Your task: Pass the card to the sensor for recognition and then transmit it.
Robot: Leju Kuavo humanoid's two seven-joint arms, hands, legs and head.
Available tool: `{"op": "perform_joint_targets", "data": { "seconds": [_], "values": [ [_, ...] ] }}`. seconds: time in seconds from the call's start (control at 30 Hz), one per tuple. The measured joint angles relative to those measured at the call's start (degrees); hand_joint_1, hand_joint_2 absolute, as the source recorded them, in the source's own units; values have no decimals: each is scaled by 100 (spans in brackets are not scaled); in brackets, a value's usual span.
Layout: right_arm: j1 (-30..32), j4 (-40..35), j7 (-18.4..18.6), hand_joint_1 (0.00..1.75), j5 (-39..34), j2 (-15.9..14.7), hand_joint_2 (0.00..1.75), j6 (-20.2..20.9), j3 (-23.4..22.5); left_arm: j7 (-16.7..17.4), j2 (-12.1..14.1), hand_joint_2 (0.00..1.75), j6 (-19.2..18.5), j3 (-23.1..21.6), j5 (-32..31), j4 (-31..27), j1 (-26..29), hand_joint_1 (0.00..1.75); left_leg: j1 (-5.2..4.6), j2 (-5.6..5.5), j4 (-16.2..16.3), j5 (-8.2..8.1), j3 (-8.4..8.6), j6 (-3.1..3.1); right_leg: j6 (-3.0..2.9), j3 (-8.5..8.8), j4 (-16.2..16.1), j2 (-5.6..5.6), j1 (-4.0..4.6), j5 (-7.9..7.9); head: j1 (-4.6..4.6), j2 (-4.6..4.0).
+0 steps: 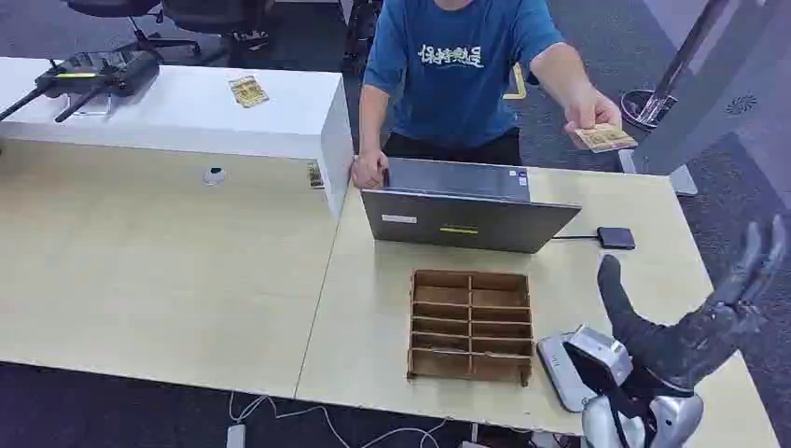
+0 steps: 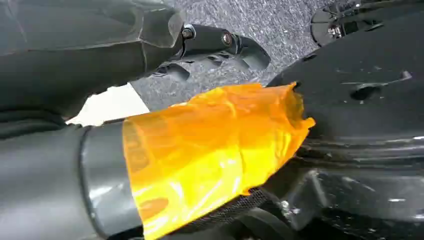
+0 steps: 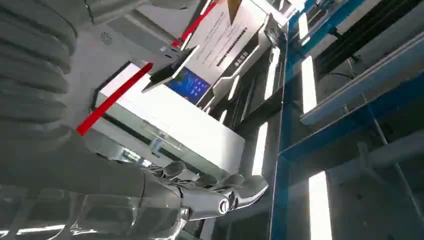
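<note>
A person in a blue shirt stands behind the table and holds a yellowish card (image 1: pixel 604 138) out over its far right corner. A small black sensor (image 1: pixel 616 237) lies on the table right of the laptop (image 1: pixel 464 205), joined to it by a cable. My right hand (image 1: pixel 695 313) is raised above the table's right front part, thumb and fingers spread, holding nothing, well below and in front of the card. In the right wrist view its fingers (image 3: pixel 220 192) point up toward the ceiling. My left hand (image 2: pixel 150 65) hangs low with nothing in it, its thumb wrapped in orange tape (image 2: pixel 210 145).
A brown cardboard divider box (image 1: pixel 471 325) sits in front of the laptop. A white device (image 1: pixel 558 369) lies at the front edge by my right arm. Another card (image 1: pixel 248 91) and a black router (image 1: pixel 93 77) lie on the raised white desk (image 1: pixel 168 112) at the far left.
</note>
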Motion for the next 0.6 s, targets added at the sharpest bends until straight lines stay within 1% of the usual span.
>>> {"op": "perform_joint_targets", "data": {
  "seconds": [0.07,0.17,0.2,0.27,0.3,0.43,0.53,0.6],
  "values": [
    [-292,215,326,0,135,-83,175,0,76,28,28,0,-2,-20,-28,0,-11,0,0,-3,0,6,-2,2,1,1,0,-3,0,0,2,0],
    [-717,599,1095,0,586,-308,175,0,346,52,72,0,-35,-28,-127,0,-20,0,-1,-1,0,6,-5,2,1,-1,1,2,0,2,0,0],
    [-857,719,1290,0,761,-374,175,0,427,59,90,0,-52,-35,-166,0,-24,0,-1,-1,0,6,-5,2,2,-2,1,4,0,3,0,0],
    [-1286,1130,1832,0,1226,-562,175,2,691,68,138,0,-96,-46,-282,0,-48,0,-1,1,0,7,-4,0,1,-5,1,4,-1,5,0,0],
    [-1471,1292,2011,0,1307,-634,175,0,809,77,151,0,-103,-46,-306,0,-60,0,-1,1,1,7,-4,0,1,-5,0,3,0,5,0,0],
    [-1913,1713,2205,0,1396,-824,175,-2,1124,98,192,0,-103,-46,-343,0,-75,0,0,-5,1,9,-5,1,1,-4,1,-3,0,5,-2,0],
    [-2115,2062,2549,0,1754,-1022,175,-2,1324,103,238,0,-124,-46,-435,0,-72,0,0,-6,1,9,-10,1,1,-6,1,-3,0,5,0,0],
    [-2365,2409,2803,0,2062,-1125,175,2,1444,103,279,0,-166,-46,-520,0,-73,0,-1,-4,1,9,-11,1,1,-9,1,1,0,6,0,0]
  ]
}}
